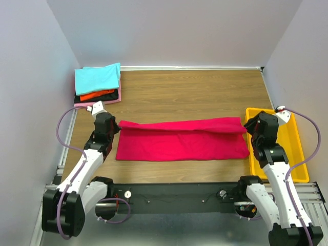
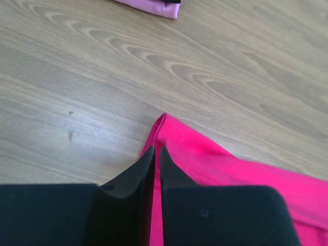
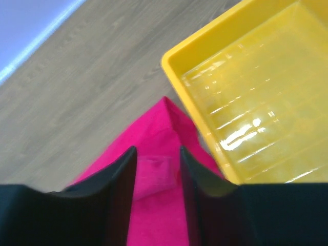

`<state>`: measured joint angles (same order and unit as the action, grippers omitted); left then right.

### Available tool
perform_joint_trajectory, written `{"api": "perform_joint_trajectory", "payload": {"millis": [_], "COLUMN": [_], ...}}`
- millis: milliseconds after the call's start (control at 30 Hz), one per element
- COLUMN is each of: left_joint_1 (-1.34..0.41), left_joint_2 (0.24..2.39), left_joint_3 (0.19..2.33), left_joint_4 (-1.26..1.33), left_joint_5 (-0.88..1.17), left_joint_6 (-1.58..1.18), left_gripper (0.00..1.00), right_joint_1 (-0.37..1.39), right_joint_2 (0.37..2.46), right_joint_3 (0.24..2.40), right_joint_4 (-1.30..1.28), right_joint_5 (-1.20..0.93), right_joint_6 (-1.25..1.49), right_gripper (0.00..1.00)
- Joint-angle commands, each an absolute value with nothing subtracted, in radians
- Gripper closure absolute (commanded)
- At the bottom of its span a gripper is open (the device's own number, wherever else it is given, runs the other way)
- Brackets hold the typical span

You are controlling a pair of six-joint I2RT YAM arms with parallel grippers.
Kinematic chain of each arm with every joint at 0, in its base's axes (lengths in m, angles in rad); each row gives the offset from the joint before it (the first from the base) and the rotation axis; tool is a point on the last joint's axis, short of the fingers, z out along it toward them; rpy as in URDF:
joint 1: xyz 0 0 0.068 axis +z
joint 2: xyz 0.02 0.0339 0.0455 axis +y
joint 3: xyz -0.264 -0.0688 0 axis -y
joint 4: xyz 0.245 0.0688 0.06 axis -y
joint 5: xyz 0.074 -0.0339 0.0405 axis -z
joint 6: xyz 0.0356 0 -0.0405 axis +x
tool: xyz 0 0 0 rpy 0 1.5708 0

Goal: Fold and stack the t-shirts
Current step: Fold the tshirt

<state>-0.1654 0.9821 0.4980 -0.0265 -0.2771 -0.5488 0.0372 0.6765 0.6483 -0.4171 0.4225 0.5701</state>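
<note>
A wooden table [image 1: 179, 92] between pale walls carries everything. In its far left corner sits the stack of folded t-shirts [image 1: 97, 87], cyan on top. The crimson t-shirt [image 1: 179, 141] lies mid-table, with its long axis left to right. The left pincer [image 2: 157, 149] is at the shirt's far left corner, narrowed to a slit; I cannot tell whether it pinches cloth. The right pincer [image 3: 158, 151] is at the far right corner beside the yellow bin [image 3: 266, 92], parted over cloth. No writing is legible.
</note>
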Motion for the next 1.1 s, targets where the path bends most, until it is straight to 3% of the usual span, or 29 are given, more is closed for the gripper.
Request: {"api": "perform_joint_trajectory", "payload": {"millis": [0, 100, 200, 333, 600, 767, 1067], "left_joint_1": [-0.170, -0.178, -0.187, -0.198, -0.207, -0.207, -0.206], "left_joint_2": [0.868, 0.758, 0.681, 0.709, 0.988, 1.167, 1.273], "left_joint_3": [0.483, 0.483, 0.480, 0.489, 0.515, 0.598, 0.643], "left_joint_4": [-0.073, -0.097, -0.104, -0.059, 0.135, 0.181, 0.195], "left_joint_5": [-0.328, -0.368, -0.370, -0.324, -0.219, -0.201, -0.218], "left_joint_6": [-0.597, -0.614, -0.624, -0.592, -0.522, -0.492, -0.474], "left_gripper": [0.74, 0.53, 0.43, 0.43, 0.40, 0.39, 0.39], "right_joint_1": [0.031, 0.031, 0.031, 0.031, 0.034, 0.061, 0.118], "right_joint_2": [0.658, 0.588, 0.523, 0.551, 0.937, 1.072, 1.277], "right_joint_3": [0.638, 0.634, 0.615, 0.601, 0.586, 0.597, 0.646], "right_joint_4": [-0.443, -0.440, -0.395, -0.313, -0.097, -0.034, -0.021], "right_joint_5": [0.463, 0.456, 0.387, 0.209, -0.072, -0.110, -0.037], "right_joint_6": [0.577, 0.581, 0.552, 0.517, 0.495, 0.495, 0.489], "right_gripper": [0.37, 0.31, 0.31, 0.31, 0.35, 0.37, 0.42]}}
